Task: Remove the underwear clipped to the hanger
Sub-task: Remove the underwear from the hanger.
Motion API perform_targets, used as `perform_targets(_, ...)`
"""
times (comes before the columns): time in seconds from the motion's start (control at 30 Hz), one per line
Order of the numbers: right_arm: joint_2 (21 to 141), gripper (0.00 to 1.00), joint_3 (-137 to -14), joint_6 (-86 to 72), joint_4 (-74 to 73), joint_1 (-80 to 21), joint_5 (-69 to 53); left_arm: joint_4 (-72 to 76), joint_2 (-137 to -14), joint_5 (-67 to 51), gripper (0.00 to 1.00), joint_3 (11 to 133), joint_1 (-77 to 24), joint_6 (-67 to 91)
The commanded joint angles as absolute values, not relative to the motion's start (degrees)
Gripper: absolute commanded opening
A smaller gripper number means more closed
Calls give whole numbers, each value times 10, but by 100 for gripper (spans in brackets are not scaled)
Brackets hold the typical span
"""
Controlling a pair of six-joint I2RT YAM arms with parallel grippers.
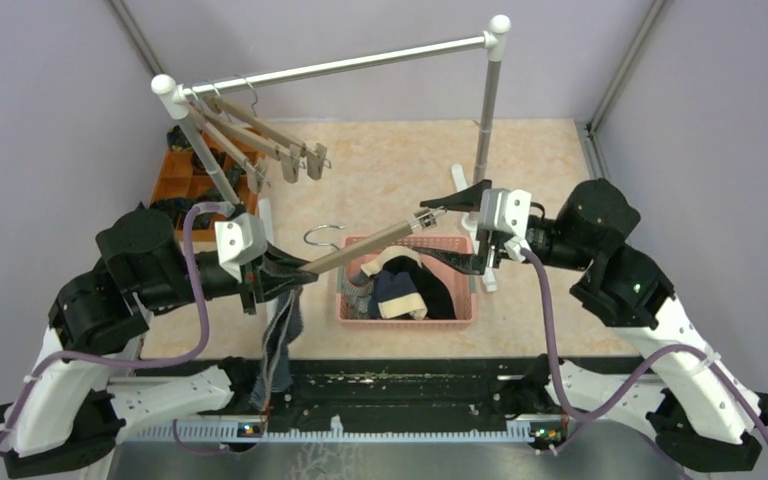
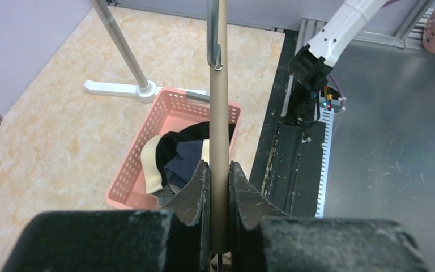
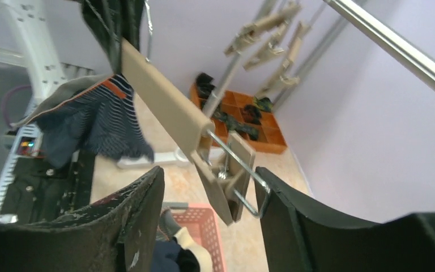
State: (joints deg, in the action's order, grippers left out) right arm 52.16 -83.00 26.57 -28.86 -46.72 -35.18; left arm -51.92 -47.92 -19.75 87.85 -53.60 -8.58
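lavender walls close in a pale marbled tabletop. the striped underwear [image 1: 282, 335], navy with white lines, hangs limp from the left end of a wooden hanger [image 1: 360, 250]. it is bunched below the bar, just left of the pink basket [image 1: 345, 300] rather than over it. the left gripper [image 2: 219, 175] hides the clip holding it; its fingers are clamped tight on the bar, carrying the hanger partly above the basket. the clip [image 3: 229, 175] at the hanger's other end looks bare. the right gripper [image 3: 209, 170] is spread wide with that bare clip between its fingers, touching nothing i can see. other underwear [image 1: 410, 290], dark and pale, lies in the basket. behind, a rail [image 1: 360, 62] carries spare hangers [image 1: 270, 140], with an orange tray [image 1: 175, 180] below them.

the last held end looks like the job now. i judge the right gripper should leave the empty clip and move along the bar. it can then take the cloth just under its clip and pull straight down while the left grip holds firm against twisting. shifting the hanger over the basket first would let the cloth fall inside.
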Motion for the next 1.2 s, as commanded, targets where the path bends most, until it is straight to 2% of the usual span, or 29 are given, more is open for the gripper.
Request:
perform_targets(0.0, 456, 61, -753, 173, -80, -464, -218, -451, -475, -187, 0, 870, -534, -71)
perform_targets(0.1, 425, 60, -695, 133, 16, -464, -149, -384, -448, -182, 0, 835, -534, -67)
perform_targets(0.3, 372, 47, -543, 58, 226, -464, -91, -209, -375, -175, 0, 726, -534, -31)
perform_targets(0.5, 387, 45, -462, -22, 375, -465, -136, -33, -347, -188, 0, 622, -534, 32)
perform_targets(0.87, 467, 34, -470, -120, 519, -464, -240, 61, -426, -229, 0, 604, -534, 62)
perform_targets(1.03, 489, 27, -485, -155, 553, -464, -274, 86, -435, -231, 0, 595, -534, 58)
perform_targets(1.17, 496, 26, -491, -169, 567, -464, -284, 110, -437, -229, 0, 581, -534, 60)
